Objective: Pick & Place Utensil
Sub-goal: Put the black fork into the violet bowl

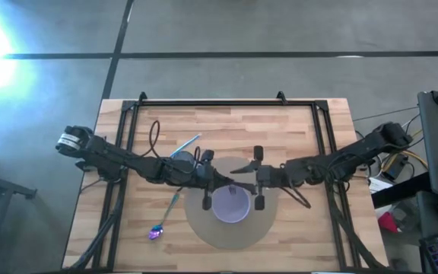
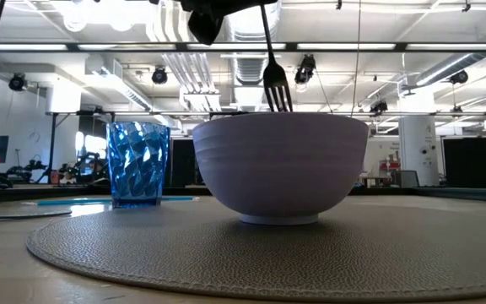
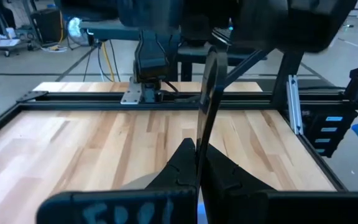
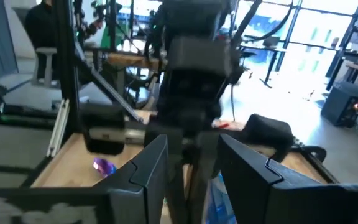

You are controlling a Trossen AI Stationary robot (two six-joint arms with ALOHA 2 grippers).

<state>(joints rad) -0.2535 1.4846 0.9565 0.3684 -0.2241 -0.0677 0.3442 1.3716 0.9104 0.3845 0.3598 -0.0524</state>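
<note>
A black fork (image 2: 277, 89) hangs tines down over a pale lavender bowl (image 2: 281, 165), its tips just behind the rim. The bowl (image 1: 230, 209) stands on a round grey mat (image 1: 201, 228). My left gripper (image 1: 223, 183) reaches in from the table's left above the bowl's far rim and is shut on the fork. My right gripper (image 1: 258, 179) faces it from the right, open, with a finger on either side of the left gripper's tip and the fork (image 4: 180, 186). Whether it touches anything cannot be told. My left gripper (image 3: 197, 174) pinches the fork's handle (image 3: 199, 152) between its two fingers, coming about level from the table's left and lying across the handle. The handle's free end (image 3: 212, 59) stands up above the fingers. The fork is lifted clear, near upright, with its tines (image 2: 278, 100) hanging below.
A blue faceted cup (image 2: 137, 165) stands on the table left of the bowl, partly under the left arm. A blue stick (image 1: 188, 143) lies beyond it. A spoon with a purple bowl (image 1: 157, 232) lies at the mat's left edge. A black frame (image 1: 226, 103) borders the table.
</note>
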